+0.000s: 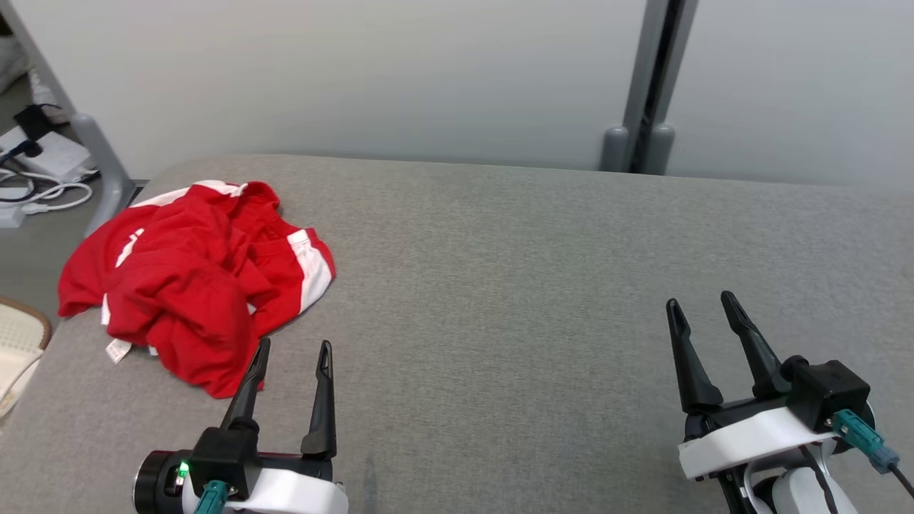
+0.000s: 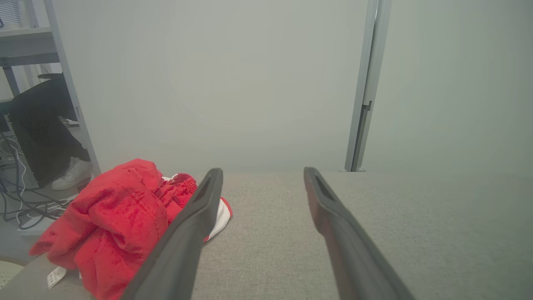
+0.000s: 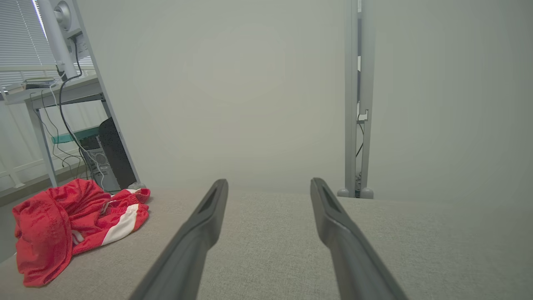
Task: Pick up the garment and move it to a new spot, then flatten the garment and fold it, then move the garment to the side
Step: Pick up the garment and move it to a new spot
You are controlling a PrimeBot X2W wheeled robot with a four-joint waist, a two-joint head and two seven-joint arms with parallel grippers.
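Note:
The garment [image 1: 196, 278] is red with white stripes and lies crumpled in a heap near the left edge of the grey padded table [image 1: 500, 285]. A white label sticks out at its near left. My left gripper [image 1: 293, 346] hovers open just right of the heap's near corner, nothing between its fingers. In the left wrist view the garment [image 2: 112, 225] sits left of the left finger [image 2: 187, 233]. My right gripper [image 1: 703, 300] stands open and empty far to the right. The right wrist view shows the garment [image 3: 62, 225] at far left.
A grey wall runs behind the table, with a grey post [image 1: 643, 107] at the back right. Beyond the left edge are a slanted desk leg [image 1: 93, 143], cables and white boxes [image 1: 36, 178] on the floor, and a pale basket [image 1: 14, 350].

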